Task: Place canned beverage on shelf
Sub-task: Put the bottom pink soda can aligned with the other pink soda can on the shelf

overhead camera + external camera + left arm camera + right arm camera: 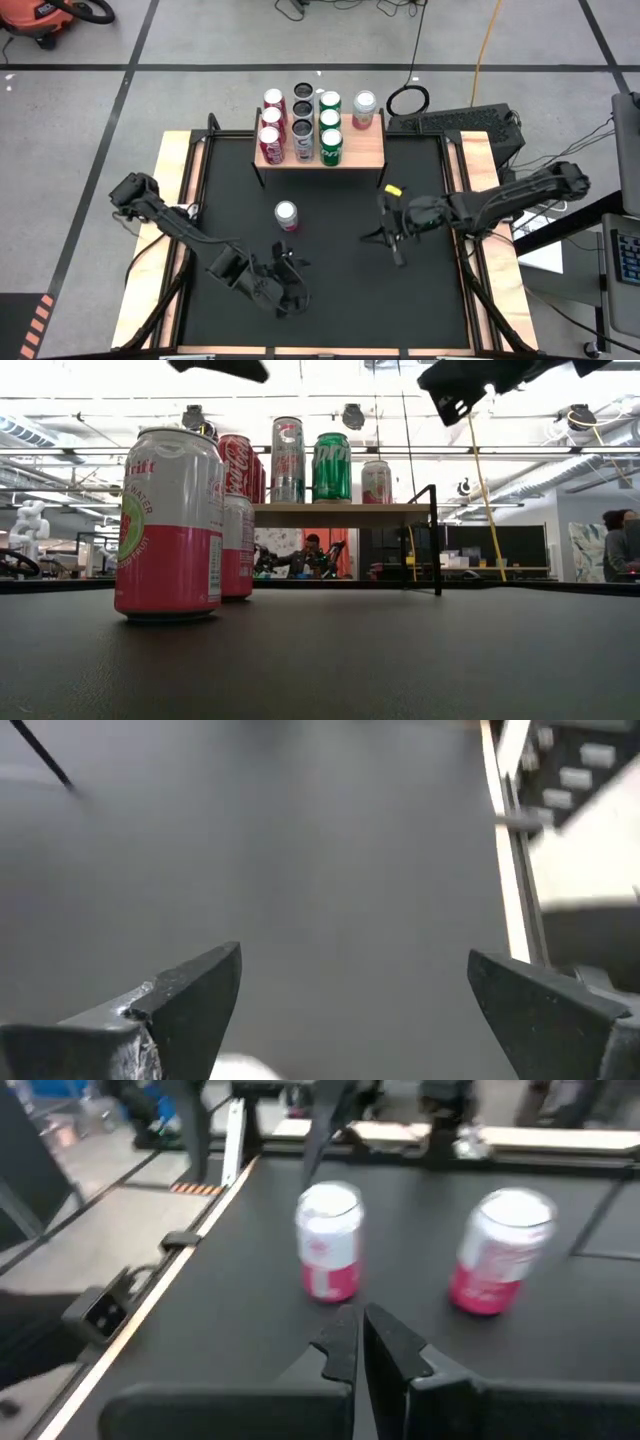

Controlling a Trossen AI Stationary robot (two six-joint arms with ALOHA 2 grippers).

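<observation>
The high camera looks straight down on the whole counter. The low one sits at its surface, facing the shelf, which both views share.

can: pink-white | shelf: light wood | mat: black

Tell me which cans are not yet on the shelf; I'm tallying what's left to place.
The two pink-and-white cans standing on the black mat, in front of the shelf. All the other cans stand in rows on the board; one of these two sits between the two arms.
</observation>
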